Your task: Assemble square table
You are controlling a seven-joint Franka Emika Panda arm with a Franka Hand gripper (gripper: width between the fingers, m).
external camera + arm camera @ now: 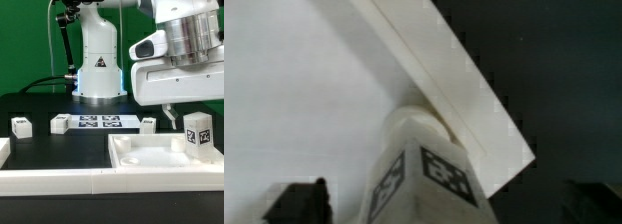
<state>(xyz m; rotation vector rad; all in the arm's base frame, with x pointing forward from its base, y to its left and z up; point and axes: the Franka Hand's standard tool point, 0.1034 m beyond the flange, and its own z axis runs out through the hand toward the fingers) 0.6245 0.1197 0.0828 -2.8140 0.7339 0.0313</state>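
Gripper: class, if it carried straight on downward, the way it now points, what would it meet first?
The gripper would probably meet the upright white leg first. The leg sits centred between the open fingers and stands on the square slab. Depth is unclear.

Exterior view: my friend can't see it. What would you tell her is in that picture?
A white gripper hangs over a short tagged leg standing upright at a corner of the rimmed white slab. Three more legs and a marker board sit behind on the black table, before the robot's base.
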